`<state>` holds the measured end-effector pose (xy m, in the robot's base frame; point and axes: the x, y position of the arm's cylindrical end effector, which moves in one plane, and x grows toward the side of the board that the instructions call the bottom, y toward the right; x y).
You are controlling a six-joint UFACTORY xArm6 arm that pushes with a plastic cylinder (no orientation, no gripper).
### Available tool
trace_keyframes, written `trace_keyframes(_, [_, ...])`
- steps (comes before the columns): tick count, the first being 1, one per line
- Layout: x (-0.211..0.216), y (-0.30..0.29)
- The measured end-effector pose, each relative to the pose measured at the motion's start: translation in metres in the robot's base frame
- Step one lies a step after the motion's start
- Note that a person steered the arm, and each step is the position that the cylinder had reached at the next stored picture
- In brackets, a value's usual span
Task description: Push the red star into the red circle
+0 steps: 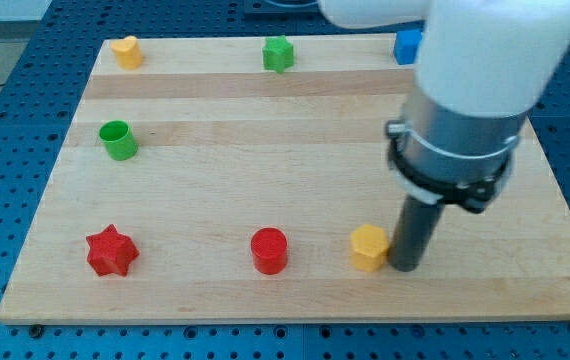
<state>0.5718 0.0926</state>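
Observation:
The red star [111,251] lies near the board's bottom left. The red circle [269,250], a short cylinder, stands at the bottom middle, well to the star's right. My tip [405,268] rests on the board at the bottom right, just right of a yellow hexagon block [369,247] and almost touching it. The tip is far to the right of both red blocks.
A green cylinder [118,140] stands at the left. A yellow block [126,51], a green star [278,53] and a blue block [407,46] line the top edge. The arm's white and grey body [465,100] hides the upper right of the wooden board [265,160].

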Motion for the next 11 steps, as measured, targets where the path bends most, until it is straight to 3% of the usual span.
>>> trace_keyframes(1, [0.0, 0.029])
trace_keyframes(3, [-0.012, -0.076])
trace_keyframes(4, [-0.006, -0.003])
trace_keyframes(5, [0.044, -0.024])
trace_keyframes(6, [0.047, -0.073])
trace_keyframes(7, [0.046, -0.23])
trace_keyframes(8, [0.039, -0.325])
trace_keyframes(9, [0.0, -0.324])
trace_keyframes(10, [-0.009, -0.31])
trace_keyframes(11, [-0.028, -0.245])
